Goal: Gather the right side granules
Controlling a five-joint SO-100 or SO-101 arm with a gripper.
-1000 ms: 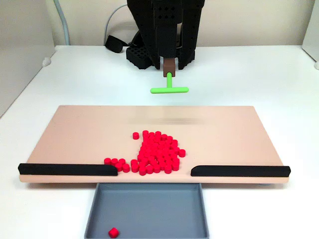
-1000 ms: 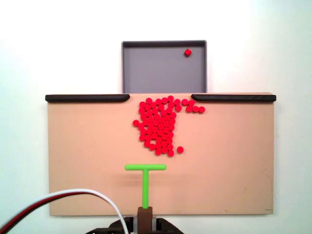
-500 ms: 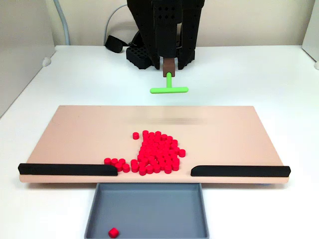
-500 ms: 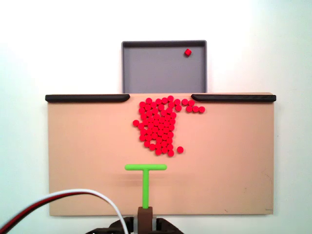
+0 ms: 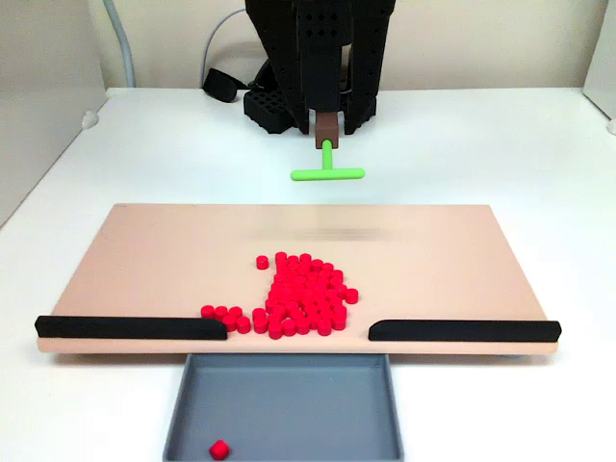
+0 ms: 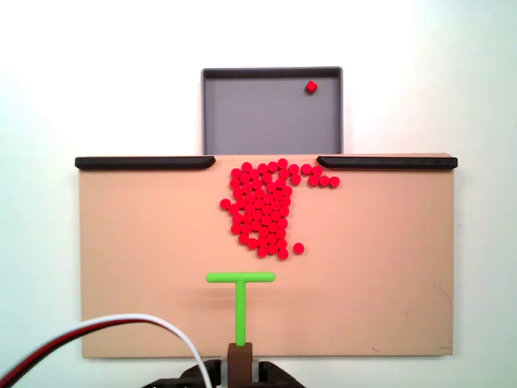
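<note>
Though gripper mostly hidden (state unclear), green stick hovers behind granules.

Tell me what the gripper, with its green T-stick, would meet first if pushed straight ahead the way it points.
Likely the bare board: the T-stick on the gripper aims down at it, not at the pile. Its height above the board is unclear.
</note>
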